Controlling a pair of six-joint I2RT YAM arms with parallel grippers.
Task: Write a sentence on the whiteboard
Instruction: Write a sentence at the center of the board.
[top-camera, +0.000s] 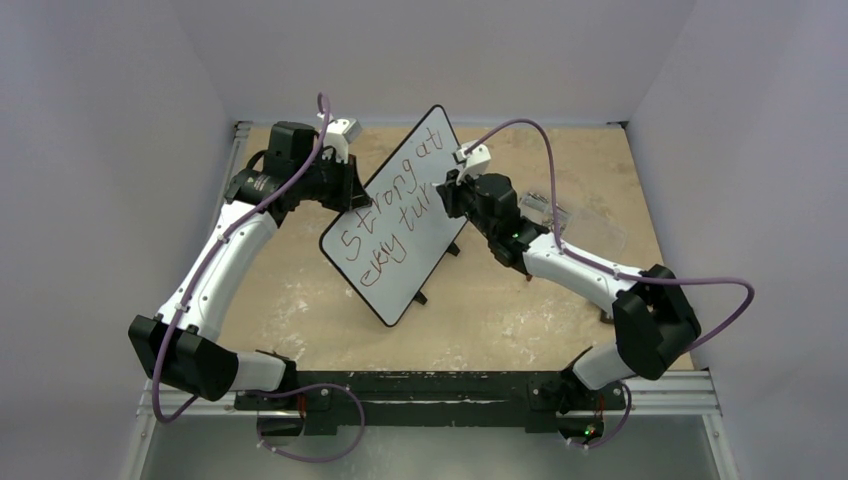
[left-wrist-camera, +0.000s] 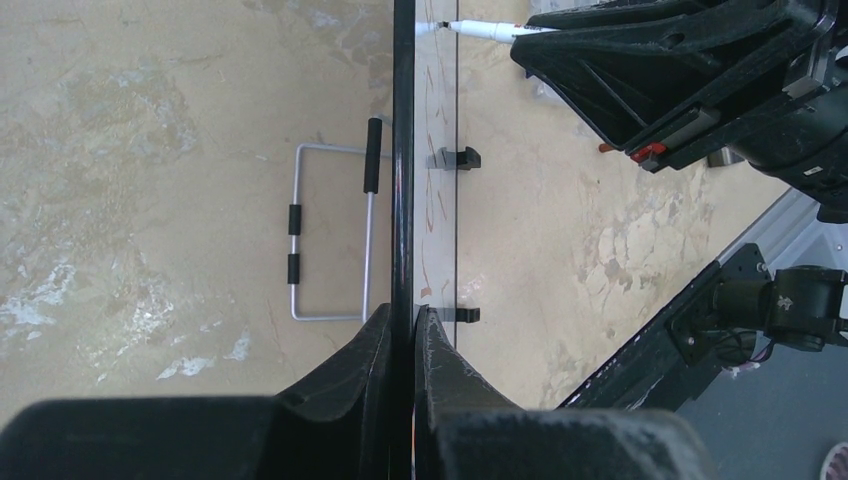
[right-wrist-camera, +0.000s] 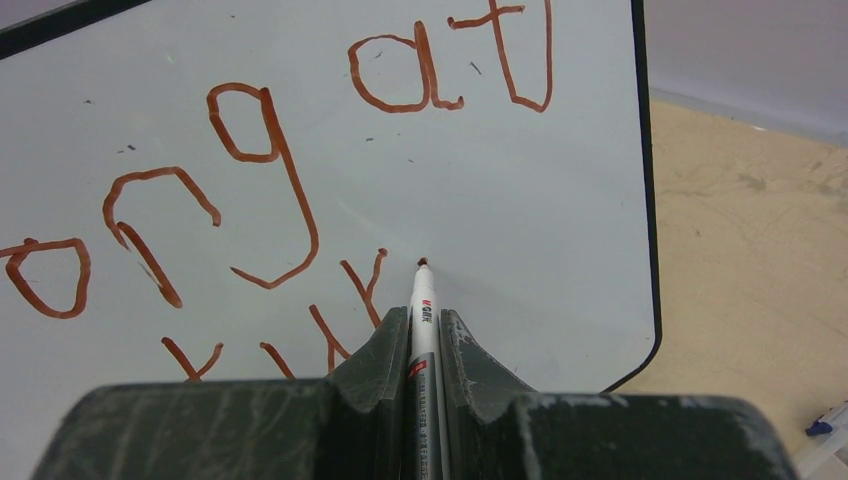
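The large white, black-rimmed whiteboard (top-camera: 432, 225) stands mid-frame, its upper-left edge pinched in the left gripper (left-wrist-camera: 403, 318), while the right gripper (right-wrist-camera: 425, 320) clamps a slim red-and-white marker pen (right-wrist-camera: 424, 312) (tip against the board) beside the reddish-brown handwritten sentence (top-camera: 390, 215).

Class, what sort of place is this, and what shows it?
Probably a robotics lab bench: plain walls box in the table, the left gripper clamps a whiteboard, and the right gripper holds a marker to it.
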